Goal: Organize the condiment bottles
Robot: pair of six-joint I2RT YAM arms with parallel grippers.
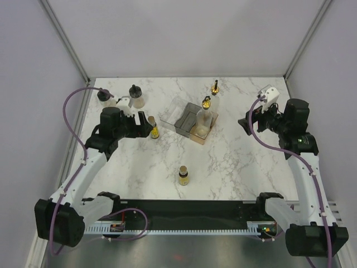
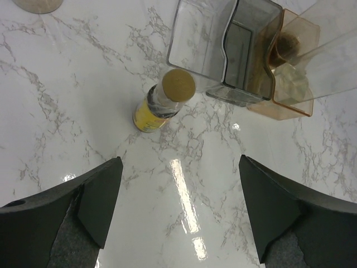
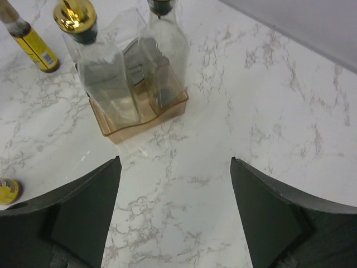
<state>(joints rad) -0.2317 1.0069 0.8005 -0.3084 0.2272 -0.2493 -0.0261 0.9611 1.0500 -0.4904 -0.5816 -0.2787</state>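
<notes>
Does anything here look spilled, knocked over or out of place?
Nothing looks spilled or toppled. Two tall bottles stand in the tray, but a tiny amber bottle sits alone near the front, apart from the rest.

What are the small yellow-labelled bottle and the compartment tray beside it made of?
The small bottle looks like translucent glass or plastic, with a glossy yellow label and dull gold cap. The tray seems hard plastic: see-through walls, clear, grey and peach.

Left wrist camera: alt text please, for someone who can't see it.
A tiny amber bottle with yellow label and gold cap stands on the marble table, ahead of the open left gripper. Beyond it sits a clear, grey and peach compartment tray.
</notes>
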